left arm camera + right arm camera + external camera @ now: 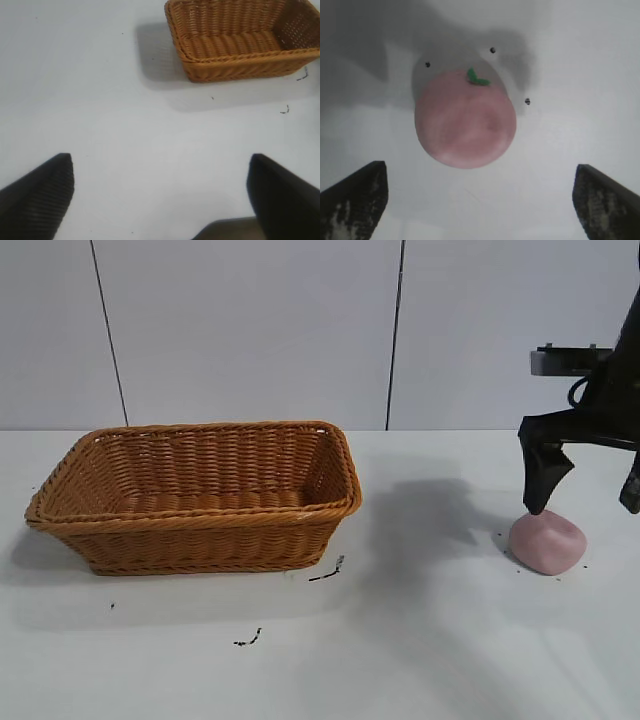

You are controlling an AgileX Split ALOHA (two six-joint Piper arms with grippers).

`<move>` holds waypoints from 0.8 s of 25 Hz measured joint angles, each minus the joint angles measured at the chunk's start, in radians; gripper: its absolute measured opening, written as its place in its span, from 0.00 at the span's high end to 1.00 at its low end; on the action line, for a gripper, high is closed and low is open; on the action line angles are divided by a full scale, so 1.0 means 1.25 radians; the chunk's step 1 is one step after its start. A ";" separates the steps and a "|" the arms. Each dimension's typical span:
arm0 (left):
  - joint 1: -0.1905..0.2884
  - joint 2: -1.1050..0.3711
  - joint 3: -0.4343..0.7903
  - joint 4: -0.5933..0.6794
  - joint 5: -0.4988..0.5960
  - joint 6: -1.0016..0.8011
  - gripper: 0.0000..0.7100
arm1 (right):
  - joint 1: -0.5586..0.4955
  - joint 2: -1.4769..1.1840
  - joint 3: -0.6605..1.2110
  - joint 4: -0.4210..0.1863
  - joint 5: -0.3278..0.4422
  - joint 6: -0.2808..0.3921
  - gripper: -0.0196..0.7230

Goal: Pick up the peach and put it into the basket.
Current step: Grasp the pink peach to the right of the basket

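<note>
The pale pink peach [546,542] lies on the white table at the right; in the right wrist view the peach [465,119] shows a small green leaf. My right gripper [585,505] hangs just above and behind it, open and empty, its black fingertips [357,195] wide apart with the peach beyond them. The orange-brown wicker basket [60,502] stands at the left, empty; it also shows in the left wrist view [180,40]. My left gripper [160,172] is open and empty over bare table, away from the basket, out of the exterior view.
Small dark marks lie on the table in front of the basket [327,573] and nearer the front edge [249,639]. Several black dots [527,101] sit around the peach. A grey panelled wall stands behind the table.
</note>
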 joint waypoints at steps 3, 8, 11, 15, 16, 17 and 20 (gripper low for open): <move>0.000 0.000 0.000 0.000 0.000 0.000 0.03 | 0.014 0.013 0.000 0.002 -0.007 -0.013 0.05; 0.000 0.000 0.000 0.000 0.000 0.000 0.03 | 0.019 0.034 0.000 0.004 -0.032 -0.009 0.05; 0.000 0.000 0.000 0.000 0.000 0.000 0.03 | 0.019 0.052 0.000 -0.001 -0.038 -0.009 0.05; 0.000 0.000 0.000 0.000 0.000 0.000 0.03 | 0.019 0.076 0.000 -0.001 -0.045 -0.009 0.05; 0.000 0.000 0.000 0.000 0.000 0.000 0.03 | 0.019 0.081 -0.001 -0.001 -0.045 -0.009 0.05; 0.000 0.000 0.000 0.000 0.000 0.000 0.03 | 0.019 0.085 -0.003 -0.001 -0.047 -0.009 0.05; 0.000 0.000 0.000 0.000 0.000 0.000 0.03 | 0.019 0.088 -0.004 -0.001 -0.049 -0.009 0.05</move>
